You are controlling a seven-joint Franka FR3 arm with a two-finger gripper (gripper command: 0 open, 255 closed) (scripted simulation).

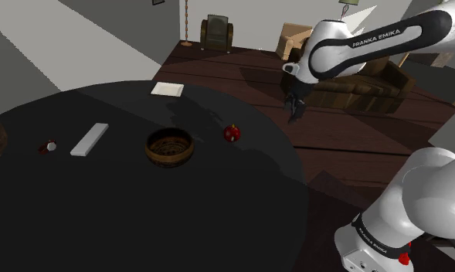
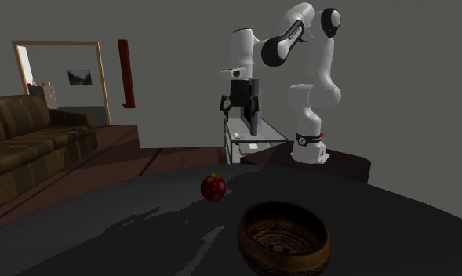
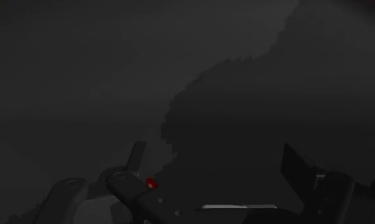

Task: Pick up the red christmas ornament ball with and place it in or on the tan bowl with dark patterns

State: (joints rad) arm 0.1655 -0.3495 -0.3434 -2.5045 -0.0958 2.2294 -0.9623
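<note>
The red ornament ball (image 1: 232,133) rests on the black round table (image 1: 102,209), to the right of the tan bowl with dark patterns (image 1: 169,147) in the shoulder view. The second exterior view has the ball (image 2: 213,187) behind the bowl (image 2: 284,235). My gripper (image 1: 295,109) hangs in the air above the table's edge, up and to the right of the ball, holding nothing. It shows as a black hand (image 2: 250,128) well above the table. Seen from the wrist, the fingers (image 3: 136,156) stand apart, the gripper (image 3: 214,164) is open, and a red sliver (image 3: 150,183) peeks by one finger.
A white flat bar (image 1: 89,139) and a small red and white object (image 1: 48,145) lie left of the bowl. A white pad (image 1: 168,89) sits at the table's far edge. A brown sofa (image 1: 365,85) and armchairs stand beyond.
</note>
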